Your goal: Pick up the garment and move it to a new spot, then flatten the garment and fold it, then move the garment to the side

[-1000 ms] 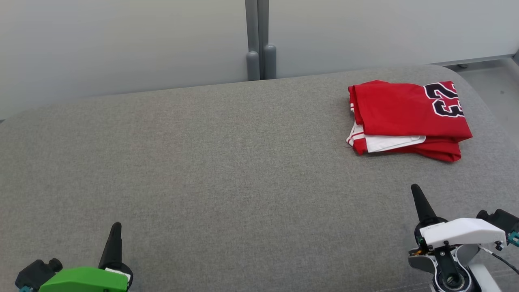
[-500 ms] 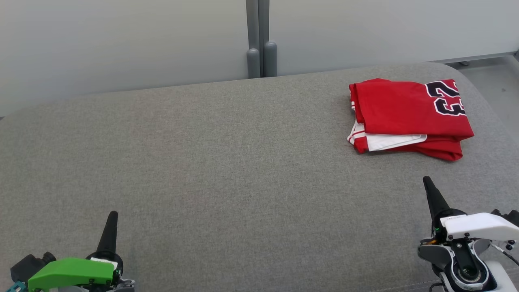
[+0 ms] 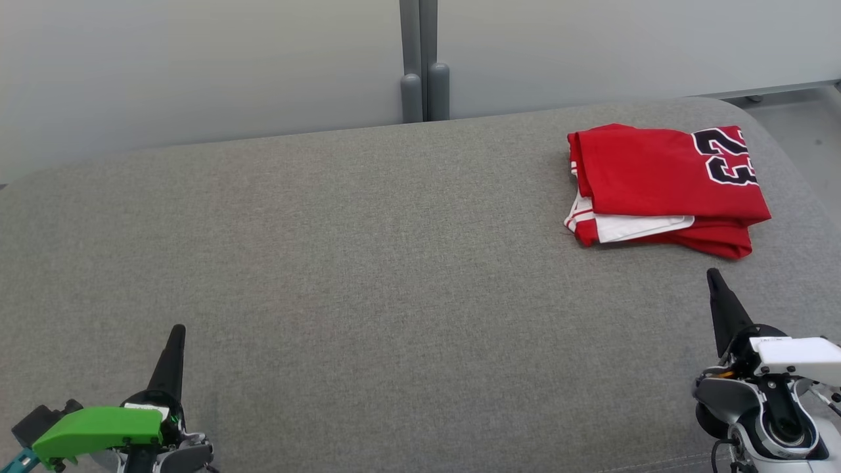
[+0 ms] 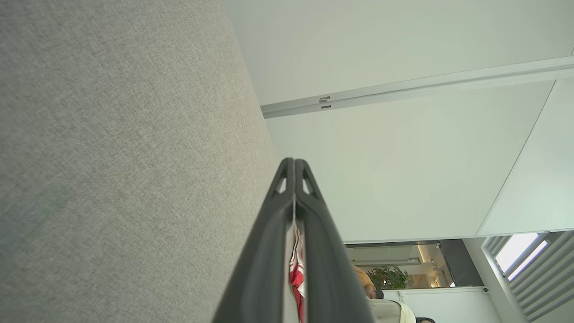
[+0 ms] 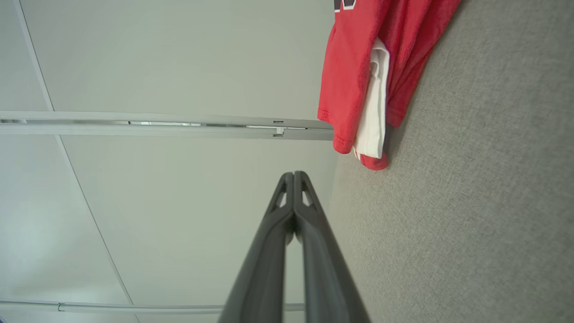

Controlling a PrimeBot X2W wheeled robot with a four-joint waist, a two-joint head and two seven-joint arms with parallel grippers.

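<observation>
Garment (image 3: 663,187): one red jersey, folded into a flat packet, with a white layer showing along its near edge.
Place: it lies flat on the far right part of the surface (image 3: 368,276), close to the rounded right corner.
Long axis: it runs left to right across the surface, and the right end sits slightly nearer the robot.
Ends: a black "23" lies sideways at the right end, and red-and-white striped trim shows at the left end.
Surface: one, covered in grey fabric, with the garment on it.
Grippers: two, both low at the near edge and well apart from each other.
Right gripper (image 3: 713,276): it has a white cover and sits near the garment's near right corner without touching it. Its fingers are pressed together tip to tip and hold nothing.
Left gripper (image 3: 176,332): it has a green cover and sits at the near left, well away from the garment. Its fingers are also closed and empty.
Posts (image 3: 420,98): two, grey with rounded tops, standing side by side behind the back edge against a pale wall.
</observation>
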